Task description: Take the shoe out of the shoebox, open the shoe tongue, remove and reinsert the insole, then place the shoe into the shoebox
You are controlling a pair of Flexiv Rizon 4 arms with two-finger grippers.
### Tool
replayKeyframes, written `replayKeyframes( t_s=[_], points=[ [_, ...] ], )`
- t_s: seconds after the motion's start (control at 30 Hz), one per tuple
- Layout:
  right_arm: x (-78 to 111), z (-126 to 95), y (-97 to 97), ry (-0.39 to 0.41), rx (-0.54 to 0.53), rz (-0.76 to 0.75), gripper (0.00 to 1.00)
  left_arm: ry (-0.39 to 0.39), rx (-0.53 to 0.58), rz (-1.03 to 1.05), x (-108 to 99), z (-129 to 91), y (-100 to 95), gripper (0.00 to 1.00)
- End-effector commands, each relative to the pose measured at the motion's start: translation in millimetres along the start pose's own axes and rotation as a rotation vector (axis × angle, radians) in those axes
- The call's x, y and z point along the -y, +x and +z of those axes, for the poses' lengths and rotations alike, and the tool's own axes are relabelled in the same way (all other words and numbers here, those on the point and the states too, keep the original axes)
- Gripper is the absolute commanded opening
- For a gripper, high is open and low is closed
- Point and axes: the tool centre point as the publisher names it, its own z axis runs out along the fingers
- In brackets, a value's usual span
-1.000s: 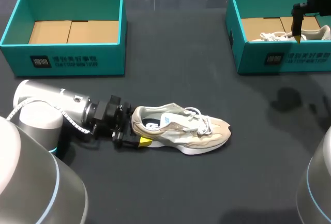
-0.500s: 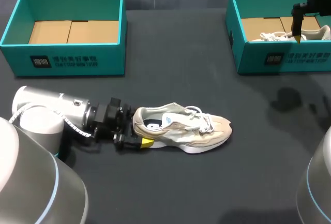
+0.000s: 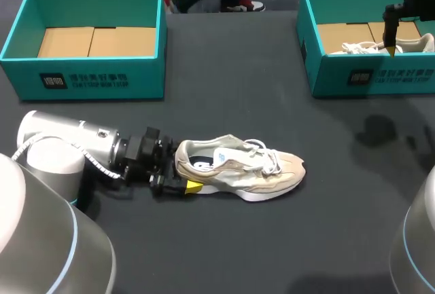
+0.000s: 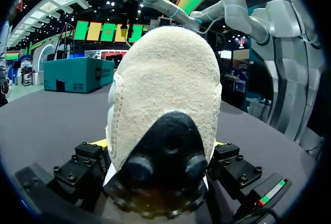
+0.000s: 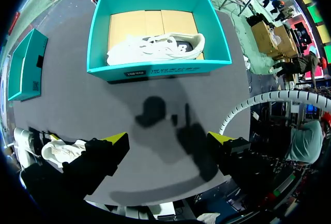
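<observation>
Shoe [image 3: 238, 168] (standing upright): its heel is clamped in the left gripper [image 3: 182, 176].

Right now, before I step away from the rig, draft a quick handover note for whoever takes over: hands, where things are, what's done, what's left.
Left hand: shut on the heel of the beige shoe, upright on the middle of the table, toe toward my right.
Right hand: open, holding nothing, raised near the right shoebox, which holds a white shoe.
Left shoebox: far left, only its cardboard floor showing.
Done: beige shoe is out of its box.
Left: tongue and insole steps, cannot tell if done; shoe not yet back in a shoebox.
</observation>
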Motion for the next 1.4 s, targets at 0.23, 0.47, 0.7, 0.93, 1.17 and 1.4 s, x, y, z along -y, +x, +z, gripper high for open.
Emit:
replayKeyframes(
  t_s=[0.23,0.47,0.7,0.93,1.17,1.4],
  points=[
    [4.8,-1.6,17.4,0.005,-0.008,0.013,1.0,-0.001,0.0,-0.001,-0.2,2.0,0.0,0.0],
    [43.9,-13.1,79.7,0.028,0.051,0.031,1.0,-0.001,0.0,-0.001,-0.2,2.0,0.0,0.0],
    [85.8,-29.9,140.4,0.018,0.031,0.076,1.0,-0.001,0.0,-0.001,-0.2,2.0,0.0,0.0],
    [122.3,-36.5,200.8,0.026,0.032,0.113,1.0,-0.001,0.0,-0.001,-0.2,2.0,0.0,0.0],
    [125.8,-35.6,206.3,0.04,0.024,0.121,1.0,-0.001,0.0,-0.001,-0.2,2.0,0.0,0.0],
    [125.8,-35.6,206.3,0.04,0.024,0.121,1.0,-0.001,0.0,-0.001,-0.2,2.0,0.0,0.0]
  ],
)
